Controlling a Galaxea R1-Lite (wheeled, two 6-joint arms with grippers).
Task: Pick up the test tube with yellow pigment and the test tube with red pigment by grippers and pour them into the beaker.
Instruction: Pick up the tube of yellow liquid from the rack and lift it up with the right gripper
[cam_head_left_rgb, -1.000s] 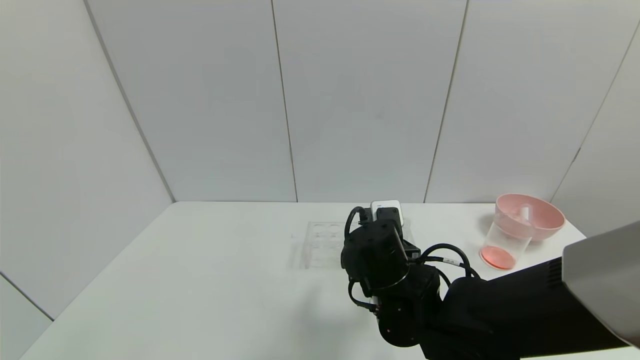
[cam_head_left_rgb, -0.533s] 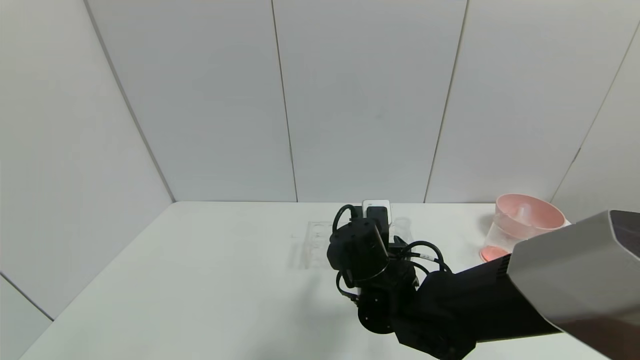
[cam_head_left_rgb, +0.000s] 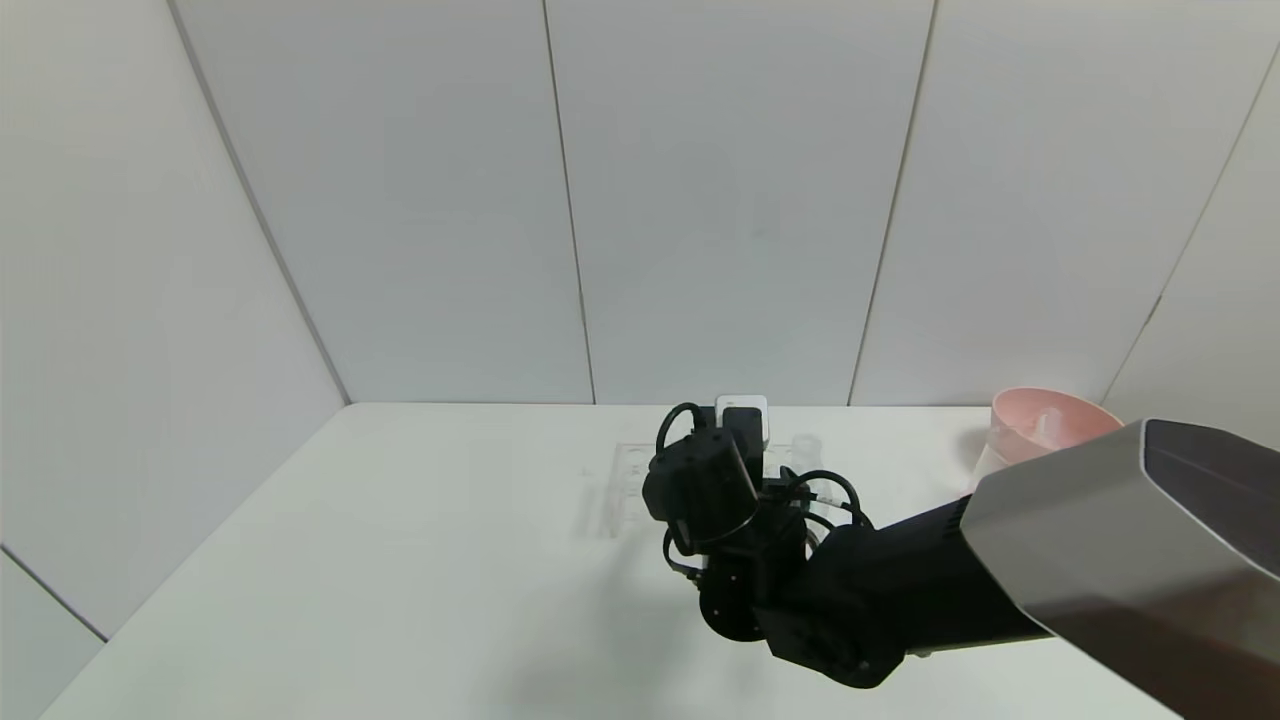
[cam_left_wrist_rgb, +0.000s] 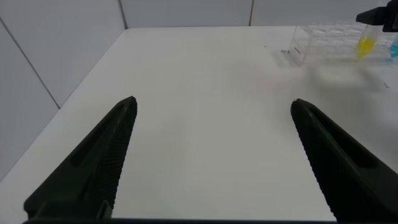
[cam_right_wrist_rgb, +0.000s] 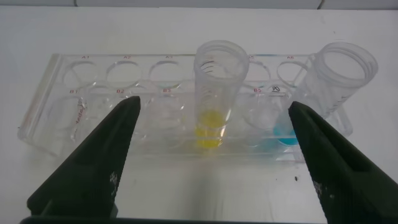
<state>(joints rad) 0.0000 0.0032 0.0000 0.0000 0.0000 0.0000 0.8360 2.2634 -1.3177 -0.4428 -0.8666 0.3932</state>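
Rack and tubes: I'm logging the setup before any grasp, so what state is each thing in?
Yellow tube: upright in rack, uncapped.
Blue tube: upright in rack, uncapped.
Rack: other holes empty.
Right pincer: open, facing yellow tube.
Left pincer: open, empty, away from rack.

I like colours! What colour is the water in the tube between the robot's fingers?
Bright yellow, at the bottom of the test tube with yellow pigment; the right wrist view shows it best.
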